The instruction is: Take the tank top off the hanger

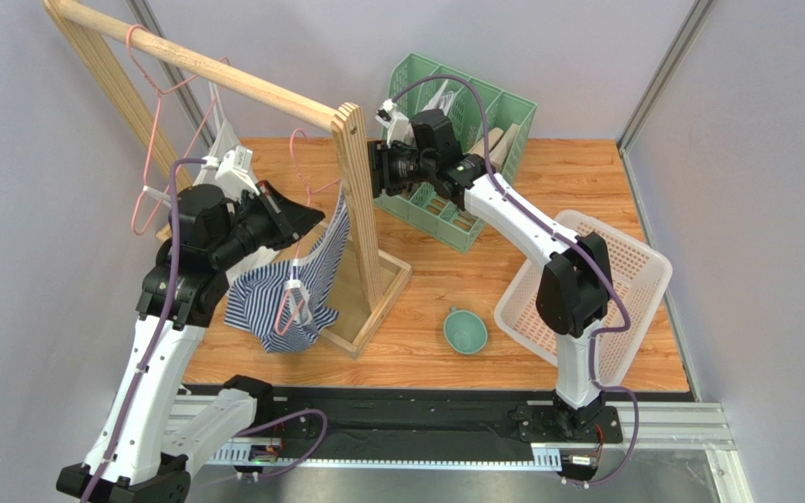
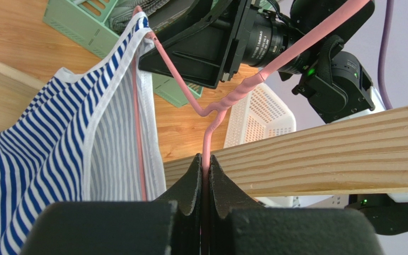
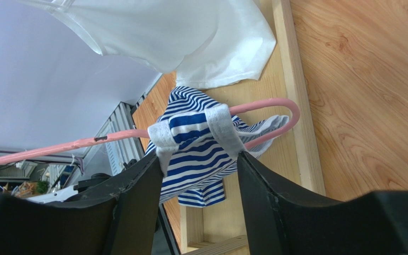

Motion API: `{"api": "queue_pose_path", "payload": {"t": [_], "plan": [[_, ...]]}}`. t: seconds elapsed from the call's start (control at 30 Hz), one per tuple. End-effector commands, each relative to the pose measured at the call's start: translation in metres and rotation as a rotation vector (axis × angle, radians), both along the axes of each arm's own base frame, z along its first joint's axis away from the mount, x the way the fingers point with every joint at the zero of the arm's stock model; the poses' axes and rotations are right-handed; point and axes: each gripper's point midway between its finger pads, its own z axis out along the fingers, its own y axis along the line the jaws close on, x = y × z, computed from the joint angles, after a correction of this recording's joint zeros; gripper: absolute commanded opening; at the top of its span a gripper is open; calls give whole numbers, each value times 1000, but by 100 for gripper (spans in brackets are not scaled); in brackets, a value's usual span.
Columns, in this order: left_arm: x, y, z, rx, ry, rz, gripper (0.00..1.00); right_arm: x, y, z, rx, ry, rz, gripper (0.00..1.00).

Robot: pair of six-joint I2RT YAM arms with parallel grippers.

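A blue-and-white striped tank top (image 1: pixel 270 288) hangs from a pink hanger (image 2: pixel 182 87) beside the wooden rack's post (image 1: pixel 356 199). My left gripper (image 1: pixel 307 218) is shut on the hanger's wire, which runs up from between its jaws (image 2: pixel 206 162). The top drapes to the left in the left wrist view (image 2: pixel 57 138). My right gripper (image 1: pixel 375 173) is open at the far side of the post. In the right wrist view it (image 3: pixel 198 164) straddles the top's strap (image 3: pixel 195 125), which is looped over the hanger's end (image 3: pixel 275 103).
A white garment (image 3: pixel 179 37) hangs on the rack's rod (image 1: pixel 218 68) with another pink hanger (image 1: pixel 155 115). A green crate (image 1: pixel 491 115) stands at the back, a white basket (image 1: pixel 627 272) at the right, a teal bowl (image 1: pixel 466 330) near the rack's base (image 1: pixel 375 304).
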Motion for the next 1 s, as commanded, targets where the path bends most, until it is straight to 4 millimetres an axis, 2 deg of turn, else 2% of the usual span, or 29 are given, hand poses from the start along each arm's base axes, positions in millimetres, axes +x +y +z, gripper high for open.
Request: {"api": "queue_pose_path", "payload": {"t": [0.0,0.03,0.1,0.17,0.23,0.47,0.53,0.57,0.63,0.7,0.93,0.97], "plan": [[-3,6,20,20,-72,10,0,7,4,23,52,-45,-28,54],[-4,7,21,24,-75,16,0,8,4,23,57,-38,-29,54],[-4,8,18,33,-67,17,0,8,6,26,68,-39,-27,43],[-4,7,17,32,-65,12,0,10,7,27,74,-33,-32,41],[-4,6,16,29,-61,2,0,12,9,25,76,-26,-32,31],[-8,5,24,21,-83,-9,0,16,16,22,101,13,-37,29],[-9,5,26,19,-87,-7,0,19,17,22,104,14,-49,22],[-10,5,25,20,-88,-8,0,19,17,21,103,21,-54,16],[-11,6,26,20,-92,-5,0,22,16,20,102,30,-75,12],[-13,7,25,23,-95,-6,0,29,15,19,102,46,-114,2],[-24,21,19,84,-97,37,0,64,1,9,118,169,-275,0],[-24,24,18,100,-101,49,0,67,0,-1,101,194,-291,0]]}}
